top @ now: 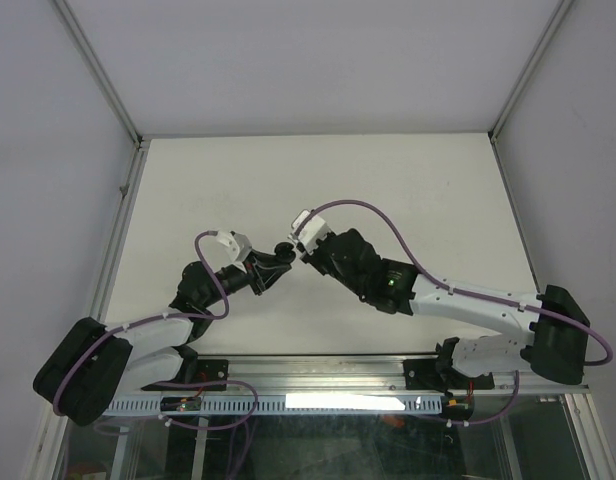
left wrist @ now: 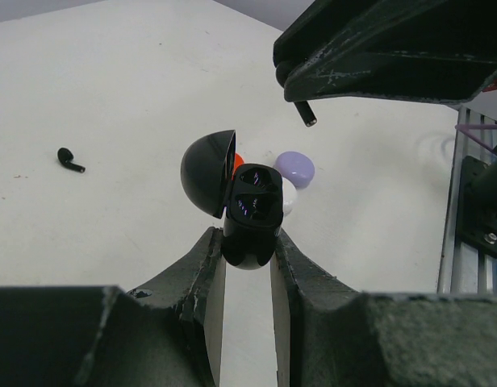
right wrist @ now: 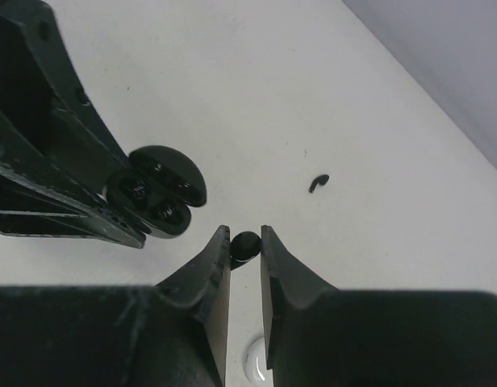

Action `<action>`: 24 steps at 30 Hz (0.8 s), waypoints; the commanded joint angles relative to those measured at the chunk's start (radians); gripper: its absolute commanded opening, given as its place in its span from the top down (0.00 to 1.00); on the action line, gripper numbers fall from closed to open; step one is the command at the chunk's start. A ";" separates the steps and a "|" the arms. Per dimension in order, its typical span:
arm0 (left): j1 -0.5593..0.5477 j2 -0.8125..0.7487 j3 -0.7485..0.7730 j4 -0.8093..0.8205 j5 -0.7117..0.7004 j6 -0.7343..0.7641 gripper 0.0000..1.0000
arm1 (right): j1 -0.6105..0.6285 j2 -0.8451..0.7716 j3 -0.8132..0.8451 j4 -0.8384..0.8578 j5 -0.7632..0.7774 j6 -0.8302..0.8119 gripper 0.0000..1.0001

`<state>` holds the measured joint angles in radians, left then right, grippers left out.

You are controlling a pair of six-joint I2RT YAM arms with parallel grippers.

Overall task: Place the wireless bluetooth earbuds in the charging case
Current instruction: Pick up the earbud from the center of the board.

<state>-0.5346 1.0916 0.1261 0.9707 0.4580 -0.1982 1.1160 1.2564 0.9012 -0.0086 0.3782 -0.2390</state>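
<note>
Left wrist: left gripper (left wrist: 247, 239) clamps the open black charging case (left wrist: 252, 201), sockets facing the other arm.
Opposite, right gripper (right wrist: 244, 234) pinches one black earbud (right wrist: 247, 246) just beside it for insertion; second earbud (right wrist: 317, 183) lies well apart.

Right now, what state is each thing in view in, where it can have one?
Glossy black round plastic charging case: lid open, sockets look empty.
Left pincer: shut on the charging case.
Right pincer: shut on a small black stemmed earbud, not yet in the case.
Second black earbud: lying loose on the white table.
Lilac round case: appears closed.
</note>
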 commanded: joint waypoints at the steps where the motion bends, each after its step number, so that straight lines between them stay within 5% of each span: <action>1: 0.007 0.018 0.004 0.089 0.071 0.009 1.00 | 0.048 -0.052 -0.048 0.253 -0.001 -0.127 0.83; 24: 0.008 0.042 0.015 0.121 0.088 -0.081 1.00 | 0.119 0.055 -0.113 0.481 -0.031 -0.231 0.84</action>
<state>-0.5346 1.1324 0.1261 1.0142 0.5266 -0.2489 1.2209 1.3090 0.7902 0.3763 0.3328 -0.4553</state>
